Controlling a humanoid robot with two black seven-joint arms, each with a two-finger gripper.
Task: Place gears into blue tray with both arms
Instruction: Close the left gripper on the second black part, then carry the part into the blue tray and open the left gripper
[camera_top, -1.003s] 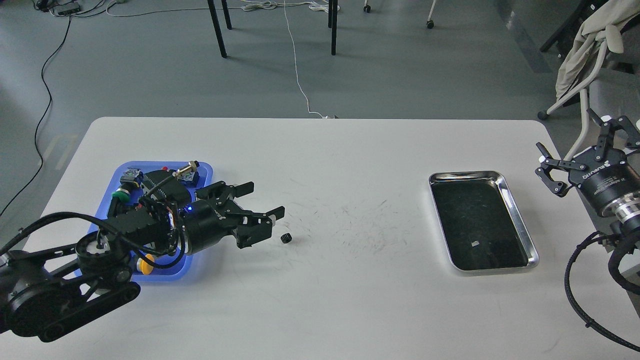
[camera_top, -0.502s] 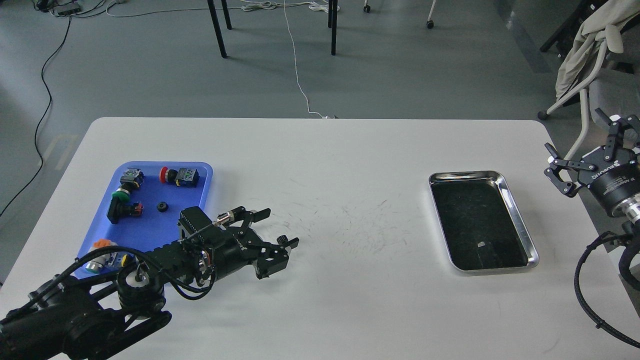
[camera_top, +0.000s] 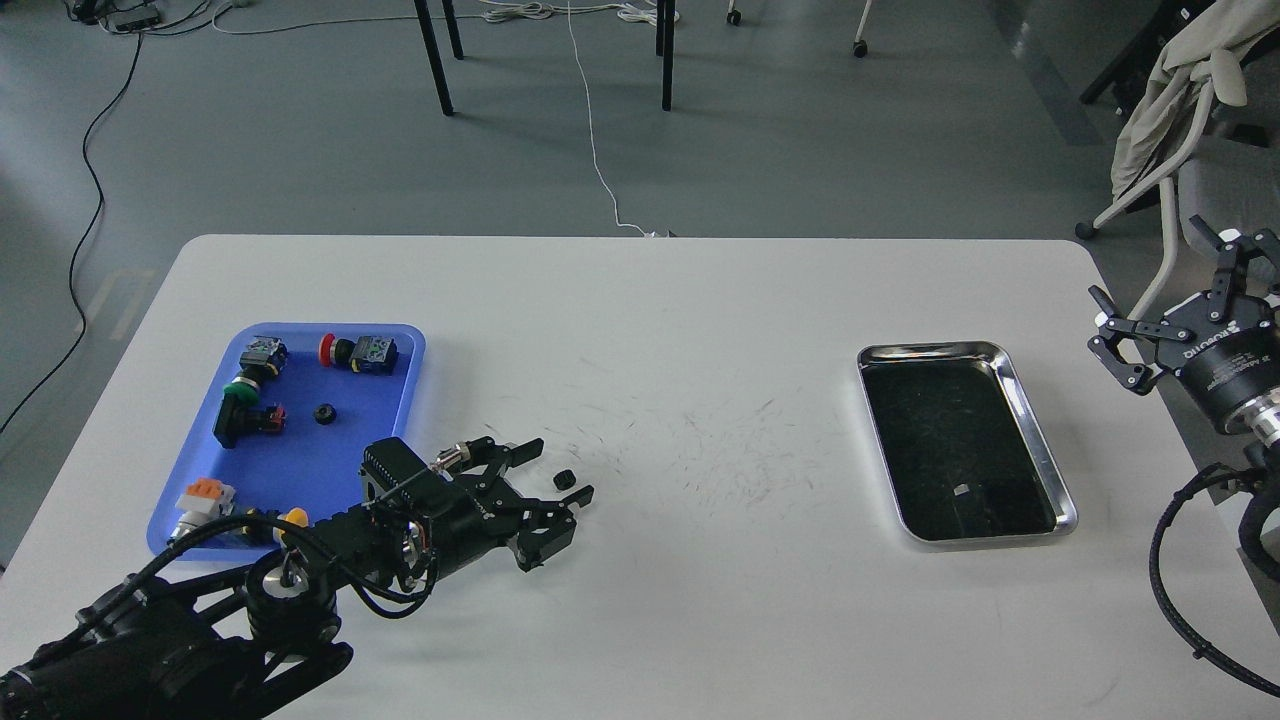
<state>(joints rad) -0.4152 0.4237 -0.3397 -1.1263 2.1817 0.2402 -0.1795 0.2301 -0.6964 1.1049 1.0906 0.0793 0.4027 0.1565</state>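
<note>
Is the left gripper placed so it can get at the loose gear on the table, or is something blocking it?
Probably yes. The left gripper is open, with the gear lying between its fingertips on the bare table. Nothing stands between them. The blue tray lies to its left.

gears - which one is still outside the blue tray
The gear on the bare white table, between the open fingers of the left gripper. The other gear already lies inside the blue tray.

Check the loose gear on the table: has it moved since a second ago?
No. The gear sits at the same spot relative to the blue tray; only the left gripper shifted around it.
</note>
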